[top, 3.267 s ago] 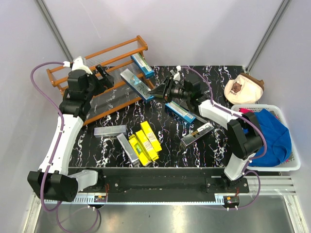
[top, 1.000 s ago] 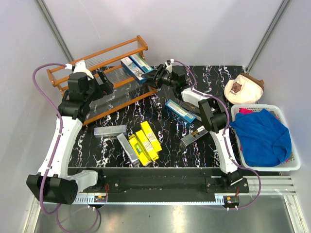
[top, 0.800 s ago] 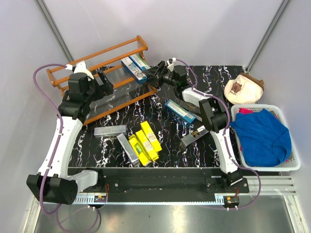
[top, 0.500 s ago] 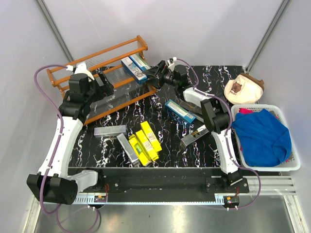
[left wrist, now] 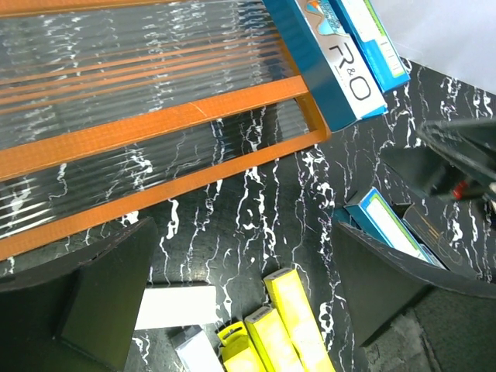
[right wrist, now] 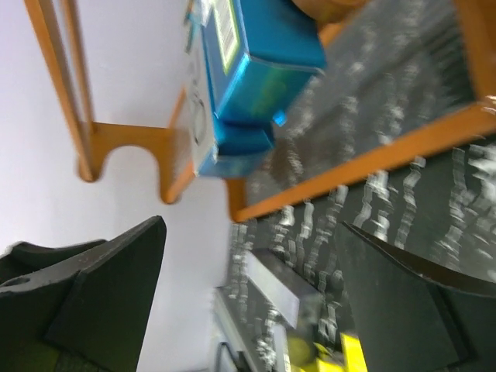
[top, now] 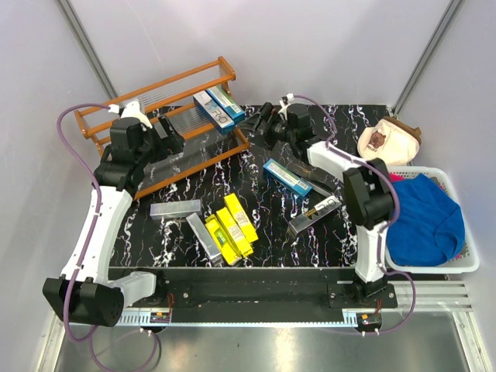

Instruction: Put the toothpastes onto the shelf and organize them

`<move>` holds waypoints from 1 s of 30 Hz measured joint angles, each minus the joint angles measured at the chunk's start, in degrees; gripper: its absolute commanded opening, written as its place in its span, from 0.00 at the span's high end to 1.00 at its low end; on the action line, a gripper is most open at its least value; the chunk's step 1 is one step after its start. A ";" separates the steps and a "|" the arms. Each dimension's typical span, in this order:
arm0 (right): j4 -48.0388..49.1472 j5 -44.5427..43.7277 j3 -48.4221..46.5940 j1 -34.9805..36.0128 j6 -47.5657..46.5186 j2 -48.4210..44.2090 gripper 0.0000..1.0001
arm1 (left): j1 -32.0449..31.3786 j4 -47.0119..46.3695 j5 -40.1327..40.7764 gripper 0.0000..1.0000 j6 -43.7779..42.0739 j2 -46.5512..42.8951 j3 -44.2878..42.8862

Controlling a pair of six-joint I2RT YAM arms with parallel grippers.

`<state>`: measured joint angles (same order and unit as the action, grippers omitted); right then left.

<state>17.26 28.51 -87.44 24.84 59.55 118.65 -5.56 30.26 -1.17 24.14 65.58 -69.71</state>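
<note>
1. Nearest the arms' bases, three yellow cartons (top: 232, 225) are lying side by side on the table. One silver carton (top: 203, 236) is lying just beside them on the left, and another (top: 176, 208) is lying a little farther back and left. Nothing is holding them.
2. To their right, a dark carton (top: 314, 215) is lying at an angle, apart from the yellow group.
3. Farther back, right of centre, a blue carton (top: 287, 177) is resting flat with a grey carton (left wrist: 422, 225) just beside it, under the right arm.
4. These cartons are looking light and stiff, with glossy faces that could be slipping in a loose hold and thin walls that could be denting under a hard one. I am judging the best hold to be across the narrow width at mid-length, with a gentle squeeze.
5. The left gripper (left wrist: 242, 232) is hovering above the near rail of the shelf (left wrist: 178, 116), jaws spread wide and holding nothing.
6. The right gripper (right wrist: 252, 225) is hanging just off the shelf's right end, jaws likewise spread and empty.
7. Farthest back, two shelved cartons (top: 219, 107), both blue, are sitting side by side at the shelf's right end and overhanging its edge. I cannot tell which tier is bearing them.
</note>
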 measured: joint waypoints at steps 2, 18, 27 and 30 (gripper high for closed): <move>-4.13 -2.08 3.06 -0.35 -3.74 -4.11 0.00 | -0.09 -0.04 -0.50 0.01 0.15 0.02 0.00; -35.65 -25.14 23.76 -2.51 -25.92 -29.99 0.02 | -16.11 -6.34 -1.84 0.01 4.74 9.64 -0.13; -41.57 -32.20 28.65 -2.49 -29.73 -32.87 0.02 | -23.63 -8.24 -5.75 0.01 7.30 22.71 -5.16; -41.72 -33.57 28.65 -2.49 -31.26 -32.74 0.01 | -23.56 -8.35 -5.97 0.01 7.45 22.91 -5.51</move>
<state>-24.47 -5.06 -58.78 22.35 28.29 85.91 -29.12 21.91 -7.14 31.59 88.49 -75.22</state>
